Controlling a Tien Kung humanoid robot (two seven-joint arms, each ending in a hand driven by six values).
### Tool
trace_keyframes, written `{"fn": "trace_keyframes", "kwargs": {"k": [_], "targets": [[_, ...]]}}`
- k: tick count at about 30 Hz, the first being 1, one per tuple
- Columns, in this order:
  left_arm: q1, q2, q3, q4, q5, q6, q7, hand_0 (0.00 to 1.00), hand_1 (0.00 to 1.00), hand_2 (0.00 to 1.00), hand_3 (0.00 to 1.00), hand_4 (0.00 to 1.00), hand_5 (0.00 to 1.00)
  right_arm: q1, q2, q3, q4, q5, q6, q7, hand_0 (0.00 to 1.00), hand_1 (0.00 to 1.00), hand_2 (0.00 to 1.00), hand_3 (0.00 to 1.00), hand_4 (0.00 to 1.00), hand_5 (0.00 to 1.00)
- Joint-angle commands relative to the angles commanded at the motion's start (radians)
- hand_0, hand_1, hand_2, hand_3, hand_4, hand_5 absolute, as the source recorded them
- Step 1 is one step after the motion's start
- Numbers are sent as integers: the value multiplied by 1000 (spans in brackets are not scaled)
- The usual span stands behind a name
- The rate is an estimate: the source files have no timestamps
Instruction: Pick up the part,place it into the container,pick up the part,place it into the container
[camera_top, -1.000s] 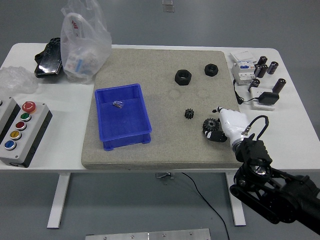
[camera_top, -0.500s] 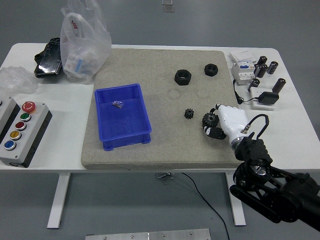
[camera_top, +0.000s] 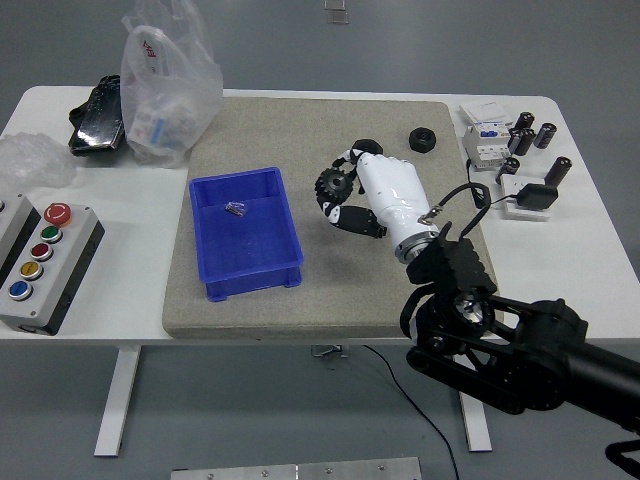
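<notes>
My right hand (camera_top: 345, 190) is white with black fingertips and is shut on a black gear (camera_top: 331, 183), held above the grey mat right of the blue bin (camera_top: 245, 232). The bin holds one small metal part (camera_top: 236, 209). A black hex nut (camera_top: 363, 146) lies partly hidden behind my hand. A second black nut (camera_top: 423, 139) lies at the mat's back right. The small black gear seen earlier on the mat is hidden under my hand. The left hand is out of view.
A grey mat (camera_top: 250, 310) covers the table's middle. A plastic bag (camera_top: 165, 85) and black pouch (camera_top: 97, 115) sit back left. A button box (camera_top: 40, 262) is at the left edge. Electrical parts and black cylinders (camera_top: 520, 150) crowd the back right.
My right hand has lifted the black gear off the mat and carried it left and back, toward the blue bin. The arm now reaches much farther over the mat.
</notes>
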Motion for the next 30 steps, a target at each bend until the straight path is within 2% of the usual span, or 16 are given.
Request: {"fn": "trace_keyframes", "kwargs": {"k": [4, 5, 7, 10, 11, 16, 17, 22, 23, 24, 28, 29, 30], "targets": [[2, -1, -5, 0, 5, 0, 5, 791, 744, 708, 762, 847, 562, 50, 33, -58, -13, 51, -23, 38, 405, 456, 347, 461, 379, 84], [3, -2, -6, 0, 6, 0, 6, 791, 744, 708, 761, 845, 560, 62, 40, -71, -17, 56, -19, 43, 467, 484, 438, 483, 458, 25], [2, -2, -7, 0, 7, 0, 6, 791, 744, 708, 761, 845, 560, 82, 50, -93, -23, 66, -4, 49, 467, 484, 438, 483, 458, 25], [1, -2, -6, 0, 8, 0, 6, 791, 744, 708, 761, 845, 560, 113, 64, -124, -33, 78, 36, 47, 467, 484, 438, 483, 458, 25], [1, -2, -6, 0, 8, 0, 6, 791, 744, 708, 761, 844, 560, 120, 68, -129, -36, 76, 48, 44, 533, 566, 565, 580, 533, 67], [1, 0, -6, 0, 9, -1, 7, 791, 744, 708, 761, 844, 560, 142, 88, -139, -59, 34, 126, 21, 533, 566, 565, 580, 533, 67], [1, 0, -6, 0, 8, -1, 7, 791, 743, 708, 760, 844, 560, 142, 90, -138, -62, 25, 140, 16, 625, 661, 643, 639, 415, 253], [1, -2, -6, 0, 10, -1, 8, 791, 743, 708, 760, 844, 560, 140, 100, -141, -79, -4, 219, 3, 625, 661, 643, 639, 415, 253], [1, -2, -6, 0, 11, -2, 8, 791, 743, 708, 760, 844, 560, 140, 101, -146, -81, 0, 234, 4, 678, 717, 737, 694, 463, 249], [1, -3, -7, 0, 12, -2, 9, 791, 743, 708, 760, 844, 560, 139, 101, -150, -83, 4, 246, 6, 678, 717, 737, 694, 463, 249], [0, -4, -8, 0, 13, -2, 9, 791, 743, 708, 760, 844, 560, 138, 104, -162, -86, 20, 269, 11, 678, 717, 737, 694, 463, 249], [-1, -4, -8, 0, 13, -2, 9, 791, 743, 708, 760, 844, 560, 136, 105, -162, -87, 23, 269, 12, 702, 741, 765, 734, 509, 248], [-1, -3, -8, 0, 13, -2, 9, 791, 743, 708, 760, 844, 560, 134, 105, -162, -88, 25, 268, 14, 702, 741, 765, 734, 509, 248]]}}
